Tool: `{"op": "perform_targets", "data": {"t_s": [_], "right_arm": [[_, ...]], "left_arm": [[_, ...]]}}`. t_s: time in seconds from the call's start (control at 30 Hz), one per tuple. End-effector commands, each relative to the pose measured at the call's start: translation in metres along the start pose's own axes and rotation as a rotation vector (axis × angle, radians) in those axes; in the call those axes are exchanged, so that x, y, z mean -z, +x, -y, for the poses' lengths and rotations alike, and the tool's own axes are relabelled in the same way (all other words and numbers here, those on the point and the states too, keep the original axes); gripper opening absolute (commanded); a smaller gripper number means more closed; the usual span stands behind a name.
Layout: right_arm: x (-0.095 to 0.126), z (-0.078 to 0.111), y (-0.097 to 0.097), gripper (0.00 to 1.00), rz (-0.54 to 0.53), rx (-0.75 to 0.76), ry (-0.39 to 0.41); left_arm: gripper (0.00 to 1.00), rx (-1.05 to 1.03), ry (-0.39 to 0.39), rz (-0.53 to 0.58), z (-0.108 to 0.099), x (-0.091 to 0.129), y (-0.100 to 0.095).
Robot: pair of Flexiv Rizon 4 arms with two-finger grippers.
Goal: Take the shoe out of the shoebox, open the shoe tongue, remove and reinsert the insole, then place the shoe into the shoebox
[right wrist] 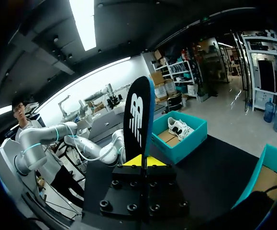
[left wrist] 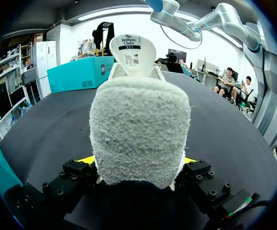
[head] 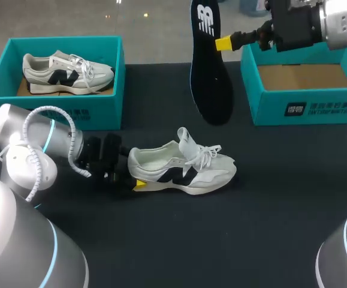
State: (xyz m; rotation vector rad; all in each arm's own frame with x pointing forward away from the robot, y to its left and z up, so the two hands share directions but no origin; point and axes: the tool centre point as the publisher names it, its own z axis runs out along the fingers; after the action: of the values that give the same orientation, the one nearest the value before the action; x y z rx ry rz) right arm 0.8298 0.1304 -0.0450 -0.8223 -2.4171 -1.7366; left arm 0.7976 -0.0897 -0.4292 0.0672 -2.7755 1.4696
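A white sneaker (head: 185, 171) with a black logo lies on its sole on the dark table, toe pointing right. My left gripper (head: 135, 174) is at its heel, one yellow fingertip (head: 139, 185) showing at the near side. In the left wrist view the fuzzy heel (left wrist: 138, 120) fills the gap between both yellow tips (left wrist: 88, 159), so the left gripper (left wrist: 138, 160) is shut on the shoe. The black insole (head: 209, 72) hangs upright in the air above the table's far side, with my right gripper (head: 224, 43) shut on its edge. From the right wrist the insole (right wrist: 137, 120) stands up out of the right gripper (right wrist: 142, 161).
An open teal shoebox (head: 305, 108) with a bare cardboard floor stands at the back right, just right of the insole. A second teal box (head: 95, 117) at the back left holds another white sneaker (head: 65, 72).
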Motion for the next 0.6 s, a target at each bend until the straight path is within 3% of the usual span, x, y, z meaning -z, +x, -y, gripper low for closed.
{"op": "perform_targets", "data": {"t_s": [0.03,0.33,0.6], "right_arm": [[-0.002,0.0,0.001,0.0,0.007,-0.002,0.001],[-0.002,0.0,0.001,0.0,0.007,-0.002,0.001],[0.02,0.006,0.025,0.0,-0.017,-0.044,0.035]], "left_arm": [[0.0,-0.001,0.0,0.002,-0.003,-0.001,0.001],[0.0,-0.001,0.0,0.002,-0.003,-0.001,0.001],[0.0,-0.001,0.0,0.002,-0.003,-0.001,0.001]]}}
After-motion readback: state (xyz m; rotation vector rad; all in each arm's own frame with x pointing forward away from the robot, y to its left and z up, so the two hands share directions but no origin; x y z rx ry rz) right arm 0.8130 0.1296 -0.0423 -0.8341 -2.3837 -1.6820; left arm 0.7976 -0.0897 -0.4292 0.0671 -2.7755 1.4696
